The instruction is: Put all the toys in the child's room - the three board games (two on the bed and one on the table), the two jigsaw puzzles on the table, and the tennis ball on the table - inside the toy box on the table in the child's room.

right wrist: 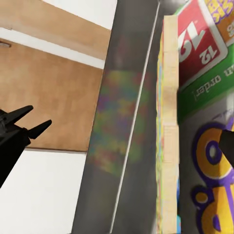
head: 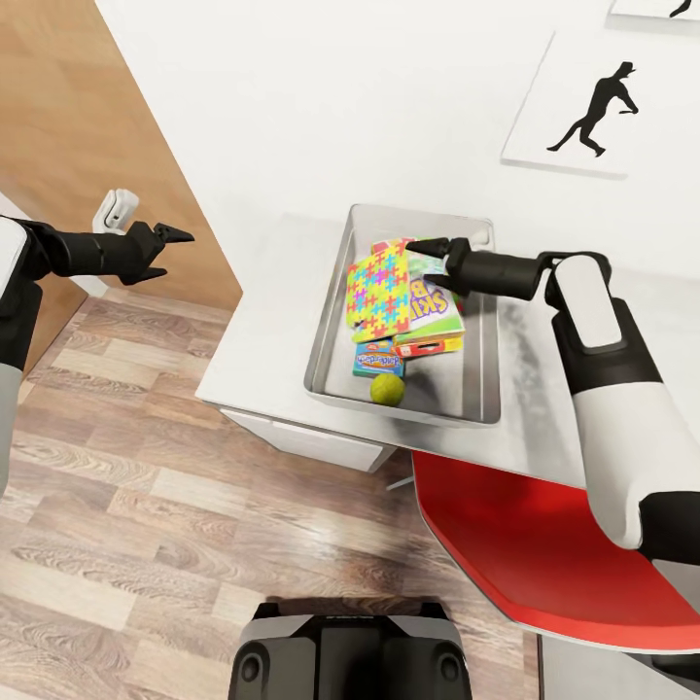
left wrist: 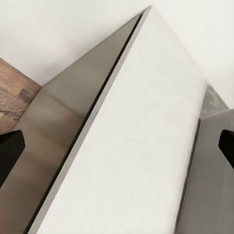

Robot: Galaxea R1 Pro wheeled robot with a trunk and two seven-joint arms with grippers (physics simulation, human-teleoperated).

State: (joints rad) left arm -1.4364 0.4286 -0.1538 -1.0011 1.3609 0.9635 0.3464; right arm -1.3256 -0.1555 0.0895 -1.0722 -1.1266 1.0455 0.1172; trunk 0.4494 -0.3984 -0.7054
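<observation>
Toy box [head: 483, 403] is seen on the surface [head: 267, 350], already loaded: a puzzle [head: 379, 290] on top, tilted, a Skip-Bo game [head: 434, 303] under it, a small blue game [head: 379, 361] toward the near end, and the ball [head: 387, 389] just beside it on the box floor. A second puzzle and a third game cannot be made out for certain; a strip of another box shows behind the puzzle. Task is judged mostly done, with a count check left.

Right gripper [head: 425, 262] is held inside the box, over the far edge of the puzzle and Skip-Bo box, jaws spread and nothing held; whether the lower finger touches the stack cannot be told. In the right wrist view the Skip-Bo print [right wrist: 204, 73] is very close.

Left gripper [head: 171, 248] is hovering off the surface's end, over the floor [head: 126, 486], jaws open and empty, well apart from the box. A red chair [head: 544, 554] is near the surface.
</observation>
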